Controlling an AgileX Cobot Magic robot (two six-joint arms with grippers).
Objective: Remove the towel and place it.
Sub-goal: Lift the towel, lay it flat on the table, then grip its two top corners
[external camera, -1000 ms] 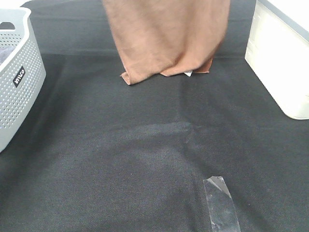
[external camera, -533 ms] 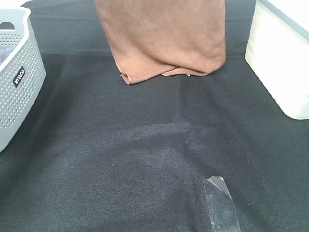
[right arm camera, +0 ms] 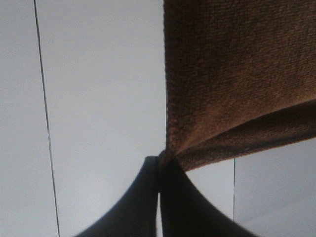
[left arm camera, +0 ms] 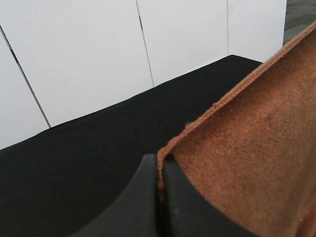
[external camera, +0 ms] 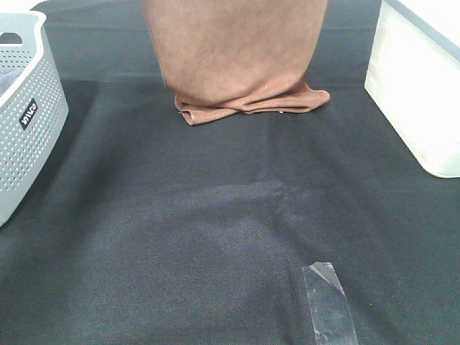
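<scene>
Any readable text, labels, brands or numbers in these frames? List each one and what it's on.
Black label on the grey basket: white letters, tilted, roughly "V…CO"; too blurred to read for certain.
No text visible on the towel, the white bin or the tape strip.
Wrist views: no text at all.

My high view's top edge cuts off the towel [external camera: 233,54]; its sides crop the grey basket [external camera: 36,129] and white bin [external camera: 410,86].
</scene>
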